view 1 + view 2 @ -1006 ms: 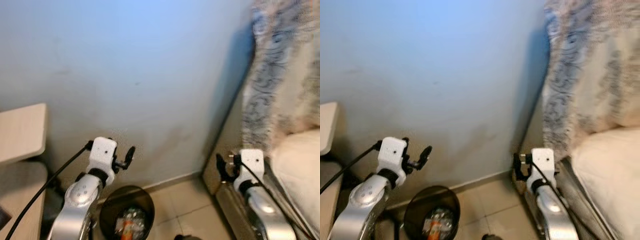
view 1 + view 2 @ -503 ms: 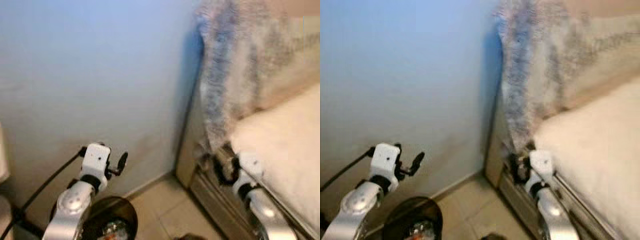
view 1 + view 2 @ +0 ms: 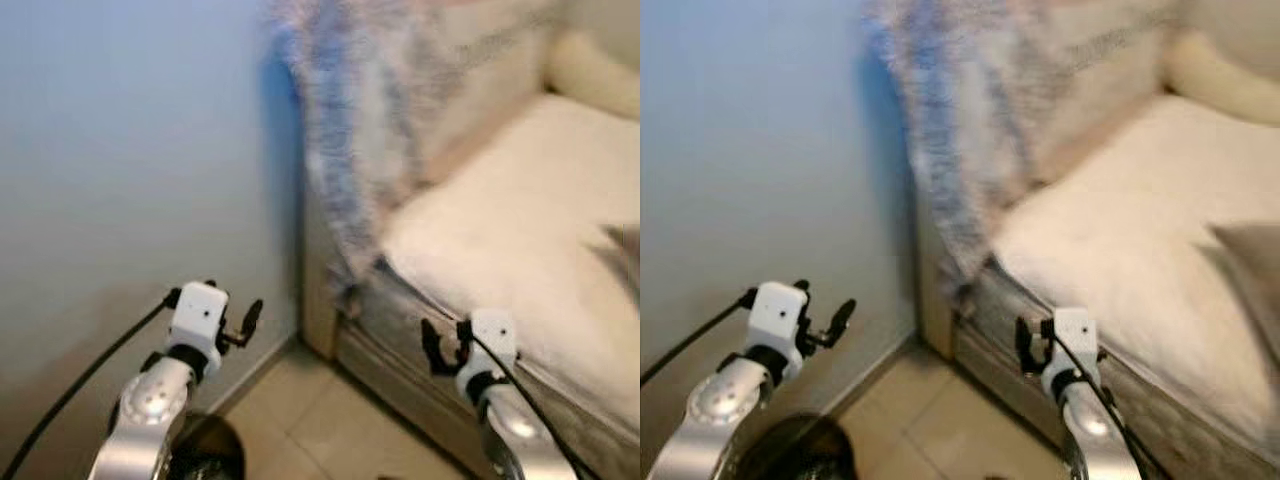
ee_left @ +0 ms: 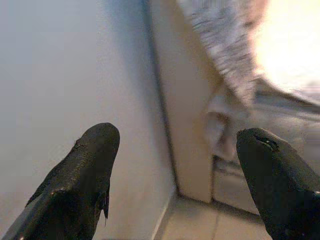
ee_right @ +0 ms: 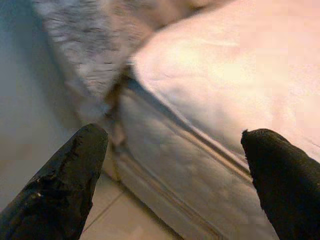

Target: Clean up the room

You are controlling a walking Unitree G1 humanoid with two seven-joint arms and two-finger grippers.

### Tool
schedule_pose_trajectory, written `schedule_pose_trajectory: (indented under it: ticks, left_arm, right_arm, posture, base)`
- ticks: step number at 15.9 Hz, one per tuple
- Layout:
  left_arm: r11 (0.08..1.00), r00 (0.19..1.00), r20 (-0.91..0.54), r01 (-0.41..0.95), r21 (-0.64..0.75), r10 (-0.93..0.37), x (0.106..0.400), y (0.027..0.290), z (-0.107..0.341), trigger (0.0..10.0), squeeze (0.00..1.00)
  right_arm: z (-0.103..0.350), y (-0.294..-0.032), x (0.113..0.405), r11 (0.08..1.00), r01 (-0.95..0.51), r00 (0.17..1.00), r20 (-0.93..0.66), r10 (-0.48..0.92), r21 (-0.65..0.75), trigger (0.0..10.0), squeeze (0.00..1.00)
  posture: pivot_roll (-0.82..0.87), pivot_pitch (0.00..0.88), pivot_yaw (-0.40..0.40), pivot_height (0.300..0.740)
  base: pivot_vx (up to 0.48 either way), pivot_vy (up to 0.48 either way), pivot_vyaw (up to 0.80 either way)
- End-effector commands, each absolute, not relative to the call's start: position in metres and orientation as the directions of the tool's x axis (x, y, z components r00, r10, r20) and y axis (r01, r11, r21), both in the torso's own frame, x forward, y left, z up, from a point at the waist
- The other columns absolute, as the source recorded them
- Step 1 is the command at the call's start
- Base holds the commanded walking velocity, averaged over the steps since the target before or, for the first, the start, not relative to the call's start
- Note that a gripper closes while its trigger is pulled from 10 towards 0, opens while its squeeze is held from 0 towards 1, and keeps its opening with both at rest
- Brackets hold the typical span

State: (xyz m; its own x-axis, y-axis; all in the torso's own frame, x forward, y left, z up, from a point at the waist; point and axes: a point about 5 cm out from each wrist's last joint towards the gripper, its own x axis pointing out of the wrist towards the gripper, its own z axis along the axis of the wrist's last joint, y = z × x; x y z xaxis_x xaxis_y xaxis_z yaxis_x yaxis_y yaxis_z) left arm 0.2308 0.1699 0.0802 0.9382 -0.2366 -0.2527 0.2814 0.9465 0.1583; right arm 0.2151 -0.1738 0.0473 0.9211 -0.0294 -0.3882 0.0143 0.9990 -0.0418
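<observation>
My left gripper (image 3: 250,318) is held up in front of the pale wall (image 3: 120,150), open with nothing between its fingers (image 4: 95,150). Beside the bed's edge, my right gripper (image 3: 432,345) is also open and empty, its fingers (image 5: 80,160) spread wide. A black trash bin (image 3: 205,455) peeks in at the bottom left, below my left arm. A fuzzy grey-and-white blanket (image 3: 350,120) hangs over the head end of a bed with a cream mattress (image 3: 500,220).
A cream pillow (image 3: 590,70) lies at the far right of the bed, and a grey cloth-like thing (image 3: 1240,260) sits at the right edge. A narrow strip of tiled floor (image 3: 310,420) runs between wall and bed frame (image 3: 318,300).
The view has swung to the right: the desk has left the picture, the bin has slid to the bottom left, and the bed takes up more of it. Both grippers stay open.
</observation>
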Motion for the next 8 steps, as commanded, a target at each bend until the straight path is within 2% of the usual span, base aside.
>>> schedule_pose_trajectory:
  ticks: [1, 8]
  left_arm:
    - [0.942, 0.937, -0.247, 0.293, 0.163, -0.248, 0.2327, 0.1653, 0.0814, 10.0, 0.00]
    - [0.938, 0.935, -0.219, 0.315, 0.148, -0.279, 0.2338, 0.1587, 0.0840, 10.0, 0.00]
  right_arm:
    - [0.0506, -0.1796, 0.2148, 0.997, 0.037, 0.925, -0.376, -0.059, -0.066, 10.0, 0.00]
    - [0.0532, -0.1780, 0.2139, 0.996, 0.047, 0.928, -0.365, -0.072, -0.075, 10.0, 0.00]
  posture:
    - [0.01, 0.000, 0.025, 0.740]
    - [0.00, 0.000, 0.024, 0.740]
  base:
    - [0.000, 0.000, -0.76]
    - [0.000, 0.000, -0.76]
